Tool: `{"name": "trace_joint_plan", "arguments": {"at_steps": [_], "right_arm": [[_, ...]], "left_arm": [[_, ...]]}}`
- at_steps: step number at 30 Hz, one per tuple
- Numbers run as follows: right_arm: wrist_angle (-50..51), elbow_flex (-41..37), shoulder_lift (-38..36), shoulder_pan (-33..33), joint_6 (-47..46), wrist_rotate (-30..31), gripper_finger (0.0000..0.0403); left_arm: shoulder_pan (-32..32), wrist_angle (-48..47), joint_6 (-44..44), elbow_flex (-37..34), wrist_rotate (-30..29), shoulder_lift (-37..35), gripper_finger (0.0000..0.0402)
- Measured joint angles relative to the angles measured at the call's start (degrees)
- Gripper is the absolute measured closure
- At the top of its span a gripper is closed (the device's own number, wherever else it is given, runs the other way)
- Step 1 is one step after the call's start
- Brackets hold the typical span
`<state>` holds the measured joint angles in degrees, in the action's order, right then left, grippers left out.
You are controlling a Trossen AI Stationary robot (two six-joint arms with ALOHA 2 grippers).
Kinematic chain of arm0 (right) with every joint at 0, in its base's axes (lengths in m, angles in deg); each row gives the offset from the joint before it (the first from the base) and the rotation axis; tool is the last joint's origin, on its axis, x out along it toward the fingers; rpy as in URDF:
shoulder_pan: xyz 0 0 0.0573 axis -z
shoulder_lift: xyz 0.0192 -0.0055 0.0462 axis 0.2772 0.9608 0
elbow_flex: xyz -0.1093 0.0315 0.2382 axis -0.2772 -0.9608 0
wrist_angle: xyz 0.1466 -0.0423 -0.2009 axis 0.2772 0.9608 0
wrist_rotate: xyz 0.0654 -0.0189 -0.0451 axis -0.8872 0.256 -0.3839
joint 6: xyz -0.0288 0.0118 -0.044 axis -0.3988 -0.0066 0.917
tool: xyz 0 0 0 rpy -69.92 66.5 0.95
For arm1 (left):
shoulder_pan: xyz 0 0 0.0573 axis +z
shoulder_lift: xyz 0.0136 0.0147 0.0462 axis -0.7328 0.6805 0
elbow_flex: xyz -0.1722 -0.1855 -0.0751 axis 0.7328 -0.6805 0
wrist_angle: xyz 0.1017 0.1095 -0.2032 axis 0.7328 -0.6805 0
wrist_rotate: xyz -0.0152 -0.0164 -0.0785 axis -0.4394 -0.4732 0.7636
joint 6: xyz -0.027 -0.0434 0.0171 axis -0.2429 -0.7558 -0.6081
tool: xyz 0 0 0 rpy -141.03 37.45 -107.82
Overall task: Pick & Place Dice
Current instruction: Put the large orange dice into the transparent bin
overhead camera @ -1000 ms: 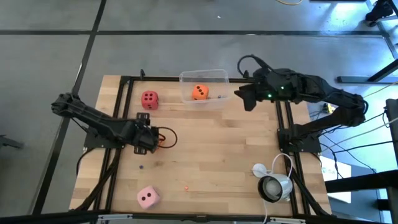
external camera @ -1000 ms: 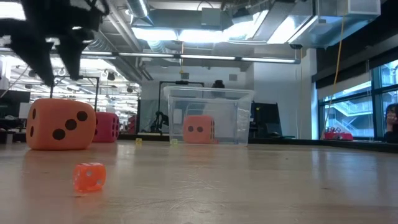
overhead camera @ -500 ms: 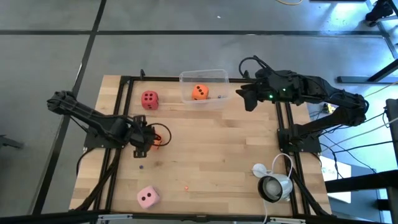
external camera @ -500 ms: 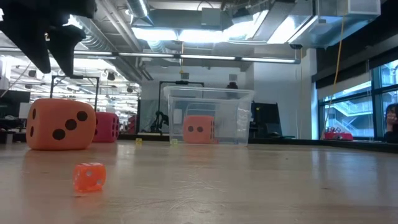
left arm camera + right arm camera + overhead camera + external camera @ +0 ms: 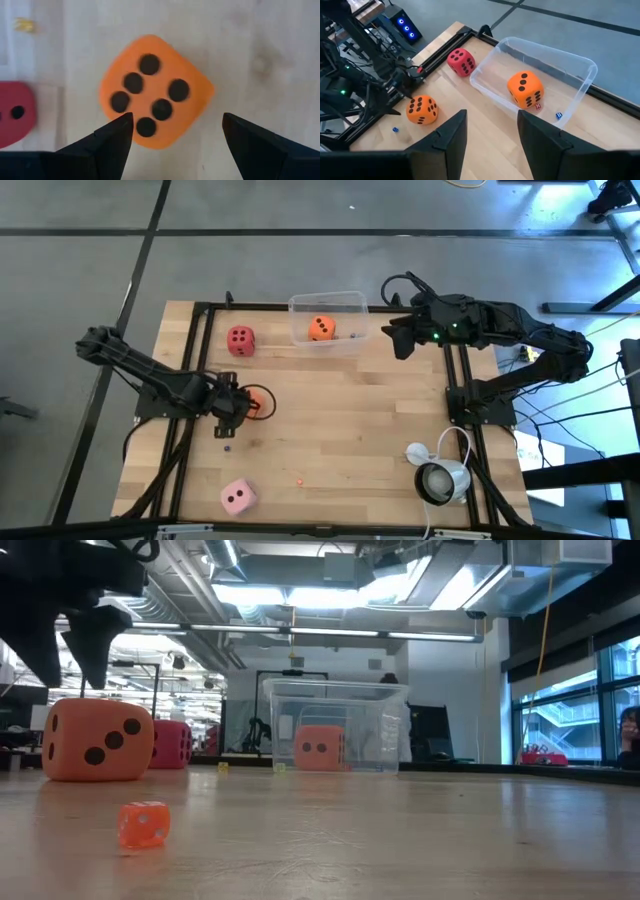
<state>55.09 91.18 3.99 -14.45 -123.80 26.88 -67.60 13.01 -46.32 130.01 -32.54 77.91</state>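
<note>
An orange die (image 5: 155, 97), six pips up, rests on the table at the left (image 5: 260, 402) (image 5: 95, 738). My left gripper (image 5: 177, 125) (image 5: 65, 655) hangs open just above it, pointing steeply down, with a finger on either side and clear of it. A red die (image 5: 240, 340) sits farther back. A second orange die (image 5: 525, 89) lies on the floor of a clear container (image 5: 327, 320). A pale pink die (image 5: 238, 497) lies near the front edge. My right gripper (image 5: 492, 125) (image 5: 398, 340) waits open, raised to the right of the container.
A tiny orange die (image 5: 145, 824) lies on the near part of the table. Tiny red (image 5: 538, 106) and blue (image 5: 558, 115) dice lie in the container. A white and grey object with a cord (image 5: 440, 478) stands at the front right. Black frame rails (image 5: 190, 370) run along the table's sides.
My left gripper has shifted a little toward the table's front edge and sunk slightly over the orange die, tipping more steeply downward and rolling a bit. Its fingers have stayed apart. No die has moved.
</note>
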Motion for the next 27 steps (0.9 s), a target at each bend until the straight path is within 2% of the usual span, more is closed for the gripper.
{"name": "trace_joint_plan", "arguments": {"at_steps": [8,13,22,27], "right_arm": [[-0.01,0.0,0.02,0.0,-0.59,0.0,0.023],[-0.01,0.0,0.02,0.0,-2.13,0.0,0.023],[0.91,-0.02,0.02,0.0,-3.41,-0.04,0.023],[0.91,-0.02,0.02,0.0,-3.39,-0.04,0.023]], "left_arm": [[-0.04,-0.15,-0.04,0.0,-3.49,0.0,0.01],[-0.06,0.15,3.4,0.0,-7.13,0.0,0.0102],[-2.95,2.17,7.99,0.0,-2.37,0.93,0.0103],[-5.43,2.92,9.99,-1.2,-7.41,2.66,0.01]]}}
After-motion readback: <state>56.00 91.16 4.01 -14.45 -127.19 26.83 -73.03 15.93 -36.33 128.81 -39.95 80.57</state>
